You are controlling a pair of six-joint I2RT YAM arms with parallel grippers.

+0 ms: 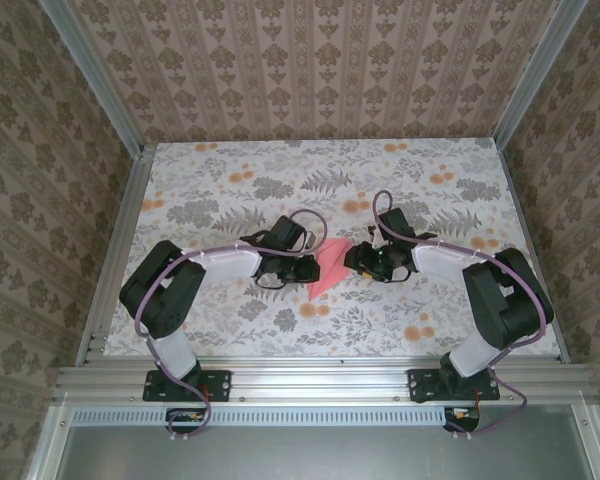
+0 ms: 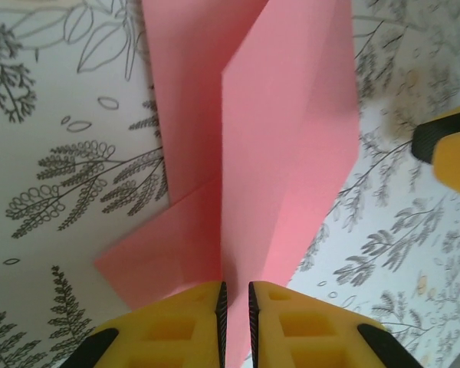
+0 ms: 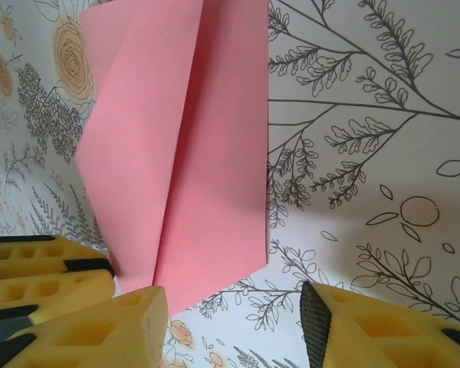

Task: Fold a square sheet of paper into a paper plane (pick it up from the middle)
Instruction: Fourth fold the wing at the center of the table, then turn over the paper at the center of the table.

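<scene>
Currently mid-fold: left hand [image 2: 236, 290] narrow, at the crease of square sheet of paper [image 2: 287, 153]; right hand [image 3: 234, 310] wide, just beside it. Next likely needs an aligned flap fold.

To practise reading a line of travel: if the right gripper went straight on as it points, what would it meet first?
Probably the pink paper: its near edge lies just ahead of the right gripper, between its open fingers, though depth is unclear.
</scene>
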